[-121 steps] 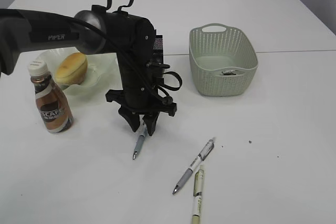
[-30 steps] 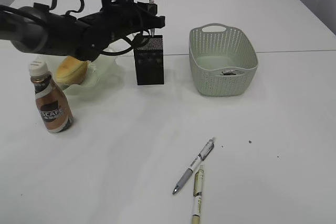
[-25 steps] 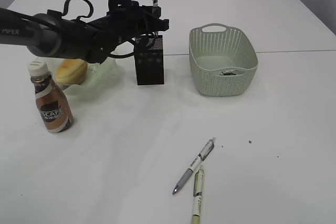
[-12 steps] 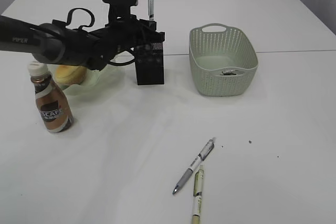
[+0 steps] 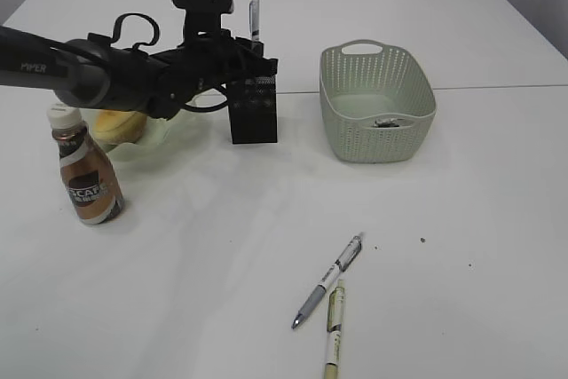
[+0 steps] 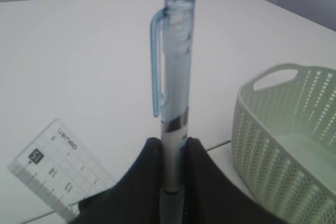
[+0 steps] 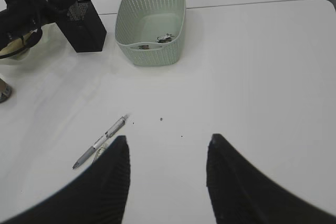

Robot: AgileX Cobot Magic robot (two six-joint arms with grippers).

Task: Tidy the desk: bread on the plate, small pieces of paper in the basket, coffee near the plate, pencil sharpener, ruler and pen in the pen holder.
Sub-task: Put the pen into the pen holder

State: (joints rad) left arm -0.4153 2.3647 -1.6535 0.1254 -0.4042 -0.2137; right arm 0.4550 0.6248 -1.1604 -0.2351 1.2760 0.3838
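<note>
Now your left gripper (image 5: pixel 251 51) sits at the mouth of the black pen holder (image 5: pixel 253 113), jaws clenched on a clear-barrelled pen (image 6: pixel 173 108) held upright, clip end up; the wrist view shows the barrel pinched between the two dark pads, w/ a ruler (image 6: pixel 58 169) already poking out of the holder beside it. A second ago the pen rode higher above the holder; it has since dropped, so its lower end looks to be inside, though the tip is hidden. That puts this pen close to done: what's left, by my read, is letting go & backing off w/o tipping the holder. Your right gripper (image 7: pixel 167 174) hangs spread and empty, well apart, over bare table. Two more pens (image 5: pixel 328 295) lie near the front edge, touching or nearly so. Bread (image 5: pixel 120 122) is on the plate (image 5: pixel 164 130), coffee bottle (image 5: pixel 86 170) stands near it, and paper scraps (image 5: pixel 387 121) are in the basket (image 5: pixel 377 99).
</note>
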